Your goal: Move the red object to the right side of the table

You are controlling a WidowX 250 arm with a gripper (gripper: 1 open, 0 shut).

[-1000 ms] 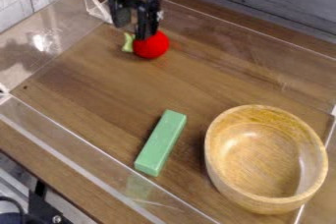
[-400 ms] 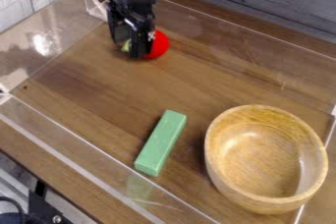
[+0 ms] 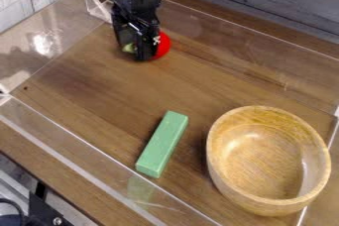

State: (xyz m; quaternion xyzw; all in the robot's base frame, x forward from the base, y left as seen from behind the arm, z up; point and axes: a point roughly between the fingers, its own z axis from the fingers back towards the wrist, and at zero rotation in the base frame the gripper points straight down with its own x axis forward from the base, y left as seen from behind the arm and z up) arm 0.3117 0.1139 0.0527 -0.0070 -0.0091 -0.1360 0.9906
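Observation:
The red object point(image 3: 159, 45) is a small red toy fruit lying on the table point(image 3: 199, 76) at the back left. Most of it is covered by my black gripper point(image 3: 138, 46), which hangs straight down over it. The gripper is open, its fingers point(image 3: 129, 42) low around the fruit's left part, with a bit of green stem showing between them. Only the fruit's right half shows beside the fingers. I cannot tell whether the fingers touch it.
A green rectangular block point(image 3: 163, 143) lies at the front centre. A round wooden bowl point(image 3: 269, 159) stands at the front right. Low clear acrylic walls point(image 3: 59, 14) border the tabletop.
The gripper has come down over the red object and now covers more of it. The fruit, block and bowl have not moved.

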